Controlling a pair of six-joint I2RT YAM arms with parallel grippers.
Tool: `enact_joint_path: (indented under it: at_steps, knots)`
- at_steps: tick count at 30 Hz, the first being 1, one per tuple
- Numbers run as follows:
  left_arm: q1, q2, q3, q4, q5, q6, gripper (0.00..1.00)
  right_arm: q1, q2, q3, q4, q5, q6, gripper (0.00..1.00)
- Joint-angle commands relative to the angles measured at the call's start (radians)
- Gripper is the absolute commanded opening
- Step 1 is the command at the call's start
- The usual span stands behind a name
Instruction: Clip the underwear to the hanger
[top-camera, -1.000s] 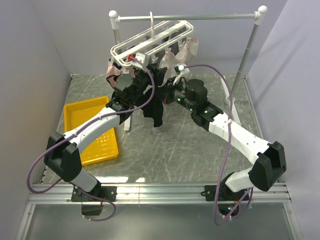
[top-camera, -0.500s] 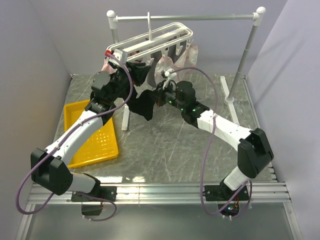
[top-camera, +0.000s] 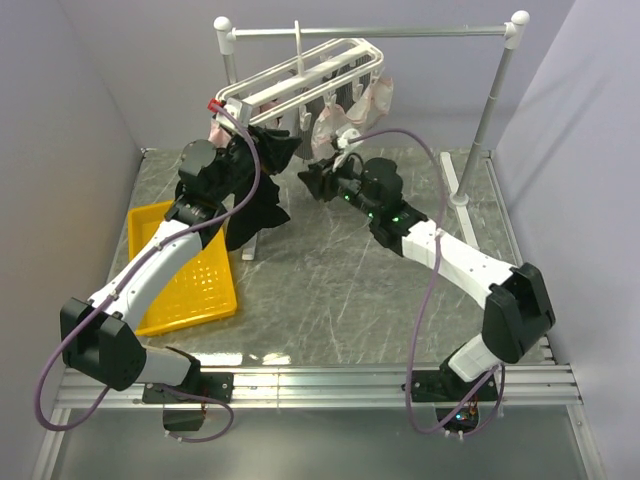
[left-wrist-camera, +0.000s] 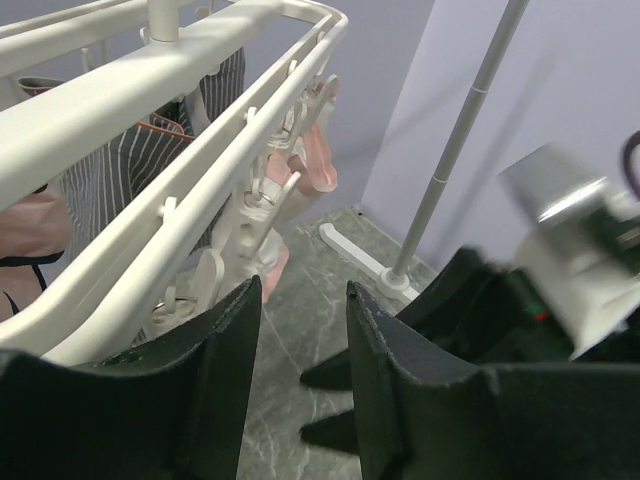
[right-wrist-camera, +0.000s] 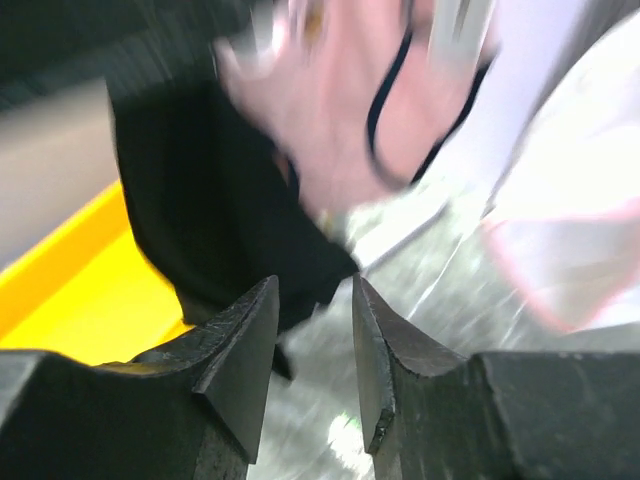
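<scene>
The underwear (top-camera: 255, 195) hangs as a limp black fold just under the left end of the hanger (top-camera: 300, 80), its lower edge dangling clear of the bench (top-camera: 350, 290). Its top appears caught at a clip there, though the clip itself is hidden behind cloth and arm, so I cannot tell how well it is held. The fabric is light and soft: it will sag, fold and slide rather than keep a shape. The firmest hold would likely be the waistband or a seamed leg edge, pinched close beside the clip. The left end effector (left-wrist-camera: 302, 300) sits just below the hanger's bars with its fingers spread and nothing between them. The right end effector (right-wrist-camera: 313, 290), lower and toward the hanger's middle, is also spread and empty, facing the black cloth. Farther along the hanger hang a pale pink underwear (top-camera: 338, 118) and a striped garment (left-wrist-camera: 150, 170). A yellow basket (top-camera: 185, 265) lies below the hanger's left end.
</scene>
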Motion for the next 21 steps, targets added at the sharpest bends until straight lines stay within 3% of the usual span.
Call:
enact_joint_path:
  at_steps: [1,10,15,21]
  knots:
    - [0.028,-0.018,0.018,0.010,0.001,-0.021,0.45,-0.015,-0.070,0.023,0.157,0.038,-0.098,0.44]
    - [0.042,-0.027,0.018,0.007,0.005,-0.032,0.46,-0.021,0.087,0.113,0.351,0.010,-0.142,0.47]
    - [0.048,-0.033,0.006,0.020,0.003,-0.041,0.46,-0.024,0.168,0.171,0.427,0.110,-0.124,0.49]
    - [0.056,-0.041,-0.010,0.027,-0.017,-0.053,0.48,-0.033,0.205,0.182,0.521,0.118,-0.086,0.46]
